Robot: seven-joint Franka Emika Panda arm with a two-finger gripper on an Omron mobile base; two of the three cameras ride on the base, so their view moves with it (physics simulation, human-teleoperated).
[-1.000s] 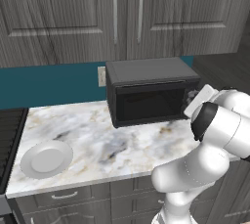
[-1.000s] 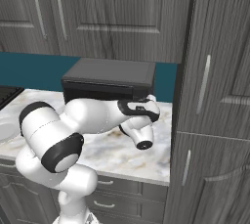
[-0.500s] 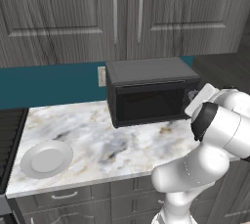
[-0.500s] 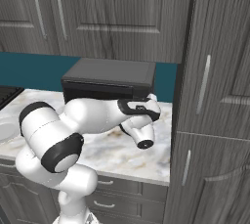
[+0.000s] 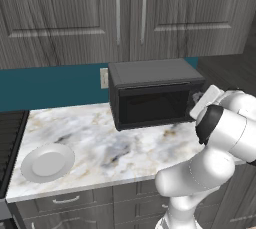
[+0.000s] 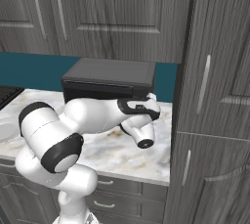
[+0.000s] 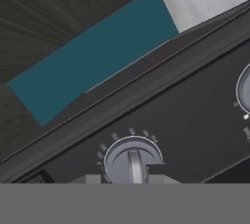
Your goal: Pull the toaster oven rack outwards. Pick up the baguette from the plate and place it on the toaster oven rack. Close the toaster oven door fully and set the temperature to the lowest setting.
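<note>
Readable text: none on any surface.
Knob [image 7: 132,163] dial: small pale tick marks arc round it from about 9 o'clock to 2 o'clock; too small and blurred to read as numbers.
Second knob [image 7: 244,90]: faint pale marks at about 7 o'clock, illegible.
Toaster oven [image 5: 155,93] front: no brand or label legible.

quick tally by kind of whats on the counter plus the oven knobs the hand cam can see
toaster oven: 1
plate: 1
knobs, one centred and one at the right edge of the hand view: 2
total: 4
</note>
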